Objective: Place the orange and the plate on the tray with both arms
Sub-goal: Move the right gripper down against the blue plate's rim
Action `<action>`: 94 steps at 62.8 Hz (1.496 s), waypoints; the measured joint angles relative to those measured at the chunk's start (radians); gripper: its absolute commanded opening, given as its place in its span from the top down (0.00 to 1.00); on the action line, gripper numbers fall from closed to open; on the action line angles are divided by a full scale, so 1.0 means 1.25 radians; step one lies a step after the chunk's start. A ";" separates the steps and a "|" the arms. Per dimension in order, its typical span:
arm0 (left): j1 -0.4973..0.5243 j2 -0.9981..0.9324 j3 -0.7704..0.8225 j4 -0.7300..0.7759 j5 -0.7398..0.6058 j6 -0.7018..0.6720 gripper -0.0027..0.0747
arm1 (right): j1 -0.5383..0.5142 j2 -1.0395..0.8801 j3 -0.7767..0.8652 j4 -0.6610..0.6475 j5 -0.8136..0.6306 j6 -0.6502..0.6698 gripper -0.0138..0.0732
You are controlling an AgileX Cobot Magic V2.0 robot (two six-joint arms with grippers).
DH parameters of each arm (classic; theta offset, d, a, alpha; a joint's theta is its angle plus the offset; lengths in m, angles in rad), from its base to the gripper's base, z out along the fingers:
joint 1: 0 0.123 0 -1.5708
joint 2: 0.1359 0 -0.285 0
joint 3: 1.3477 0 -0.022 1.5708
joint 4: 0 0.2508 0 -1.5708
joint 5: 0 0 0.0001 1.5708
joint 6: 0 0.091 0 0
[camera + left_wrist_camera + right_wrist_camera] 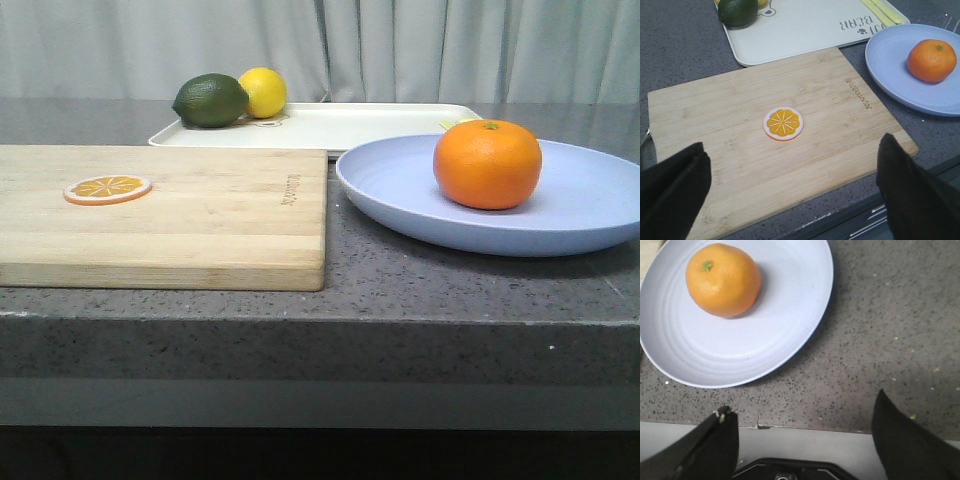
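Note:
The orange [487, 163] sits on the pale lavender-blue plate [580, 215] at the right of the counter; both also show in the left wrist view, the orange [931, 60] on the plate [890, 65], and in the right wrist view, the orange [723, 279] on the plate [740, 350]. The cream tray [380, 125] lies behind, also in the left wrist view [800, 30]. My left gripper [792, 167] is open and empty above the cutting board's near edge. My right gripper [802, 422] is open and empty over the counter's front edge, short of the plate. Neither gripper shows in the front view.
A wooden cutting board [200, 220] with a flat orange slice [107, 188] lies at the left. A green avocado [210, 100] and a yellow lemon [263, 91] sit at the tray's far left corner. Yellow sticks [885, 12] lie on the tray's right side.

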State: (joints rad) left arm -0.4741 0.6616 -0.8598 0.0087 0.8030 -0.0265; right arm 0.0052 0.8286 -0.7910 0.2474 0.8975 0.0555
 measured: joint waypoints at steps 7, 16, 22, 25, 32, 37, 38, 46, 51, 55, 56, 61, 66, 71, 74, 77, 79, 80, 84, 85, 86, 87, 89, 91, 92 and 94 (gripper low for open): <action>0.000 0.000 0.000 0.000 0.000 0.000 0.12 | 0.000 0.109 -0.048 0.014 0.007 0.000 0.19; 0.000 0.000 0.000 0.000 -0.001 0.000 0.12 | 0.000 0.232 -0.123 0.018 0.041 0.002 0.19; 0.000 0.000 0.000 0.000 -0.001 0.000 0.12 | -0.015 0.300 -0.168 0.030 0.068 0.002 0.19; 0.000 0.000 0.000 0.000 -0.001 0.000 0.12 | -0.032 0.334 -0.191 0.046 0.080 0.002 0.19; 0.000 0.000 0.000 0.000 -0.003 0.000 0.12 | -0.073 0.394 -0.211 0.091 0.095 -0.002 0.19; 0.000 0.000 0.000 0.000 -0.003 0.000 0.12 | -0.094 0.426 -0.214 0.117 0.099 -0.012 0.19; 0.000 0.000 0.000 0.000 -0.003 0.000 0.12 | -0.097 0.430 -0.214 0.123 0.099 -0.014 0.19; 0.000 0.000 0.000 0.000 -0.006 0.000 0.12 | -0.108 0.474 -0.215 0.165 0.100 -0.029 0.20; 0.000 0.000 0.000 0.000 -0.006 0.000 0.12 | -0.108 0.494 -0.215 0.191 0.097 -0.036 0.20; 0.000 0.000 0.000 0.000 -0.006 0.000 0.12 | -0.108 0.512 -0.215 0.221 0.094 -0.044 0.20; 0.000 0.000 0.000 0.000 -0.006 0.000 0.12 | -0.108 0.518 -0.215 0.227 0.093 -0.049 0.20; 0.000 0.000 0.000 0.000 -0.006 0.000 0.12 | -0.108 0.538 -0.215 0.258 0.089 -0.063 0.20; 0.000 0.000 0.000 0.000 -0.008 0.000 0.12 | -0.108 0.557 -0.215 0.278 0.085 -0.068 0.20; 0.000 0.000 0.000 0.000 -0.011 0.000 0.12 | -0.108 0.567 -0.217 0.289 0.084 -0.070 0.27; 0.000 0.000 0.000 0.000 -0.012 0.000 0.12 | -0.108 0.568 -0.219 0.289 0.084 -0.070 0.33; 0.000 0.000 0.000 0.000 -0.013 0.000 0.12 | -0.108 0.571 -0.219 0.290 0.084 -0.070 0.41; 0.000 0.000 0.000 0.000 -0.014 0.000 0.12 | -0.108 0.573 -0.219 0.290 0.084 -0.070 0.45; 0.000 0.000 0.000 0.000 -0.014 0.000 0.12 | -0.108 0.573 -0.219 0.290 0.084 -0.070 0.47; 0.000 0.000 0.000 0.000 -0.016 0.000 0.12 | -0.108 0.574 -0.219 0.290 0.084 -0.070 0.56; 0.000 0.000 0.000 0.000 -0.016 0.000 0.12 | -0.108 0.574 -0.219 0.290 0.084 -0.070 0.57; 0.000 0.000 0.000 0.000 -0.016 0.000 0.12 | -0.108 0.574 -0.219 0.290 0.084 -0.070 0.59; 0.000 0.000 0.000 0.000 -0.016 0.000 0.12 | -0.108 0.574 -0.219 0.290 0.084 -0.070 0.60; 0.000 0.000 0.000 0.000 -0.016 0.000 0.12 | -0.108 0.574 -0.219 0.290 0.084 -0.070 0.63; 0.000 0.000 0.000 0.000 -0.016 0.000 0.12 | -0.108 0.574 -0.219 0.290 0.084 -0.070 0.66; 0.000 0.000 0.000 0.000 -0.016 0.000 0.12 | -0.108 0.574 -0.219 0.290 0.084 -0.070 0.68; 0.000 0.000 0.000 0.000 -0.016 0.000 0.12 | -0.108 0.574 -0.219 0.290 0.084 -0.070 0.70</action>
State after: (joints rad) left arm -0.4741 0.6616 -0.8598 0.0087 0.7827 -0.0265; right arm -0.1299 1.5457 -1.0642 0.6104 1.0028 -0.0315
